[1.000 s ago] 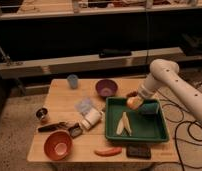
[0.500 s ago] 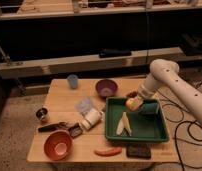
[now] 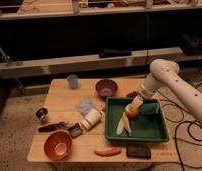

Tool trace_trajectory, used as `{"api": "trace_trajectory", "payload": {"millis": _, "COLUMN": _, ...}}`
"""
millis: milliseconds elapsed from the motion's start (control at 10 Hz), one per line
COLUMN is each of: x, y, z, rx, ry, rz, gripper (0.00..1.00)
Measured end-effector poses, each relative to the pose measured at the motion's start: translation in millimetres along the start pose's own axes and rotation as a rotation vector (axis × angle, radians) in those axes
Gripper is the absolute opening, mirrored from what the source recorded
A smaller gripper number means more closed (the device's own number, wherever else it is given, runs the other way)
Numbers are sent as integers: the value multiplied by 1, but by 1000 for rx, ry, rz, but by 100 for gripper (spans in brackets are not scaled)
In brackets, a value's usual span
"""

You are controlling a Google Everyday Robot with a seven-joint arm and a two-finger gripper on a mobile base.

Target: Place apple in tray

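Over the tray (image 3: 144, 131), the pincer (image 3: 132, 108) is now open above the apple (image 3: 130, 112), position unchanged from before.

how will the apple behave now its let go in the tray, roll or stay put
The apple is round and looks firm, so it would probably roll a little on the flat floor of the tray. The raised rim should stop it. The gripper sits right at the apple, over the tray.
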Motion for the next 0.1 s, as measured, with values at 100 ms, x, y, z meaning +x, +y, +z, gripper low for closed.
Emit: {"api": "trace_trajectory", "payload": {"millis": 100, "x": 0, "y": 0, "z": 0, "rx": 0, "ry": 0, "rz": 0, "gripper": 80}}
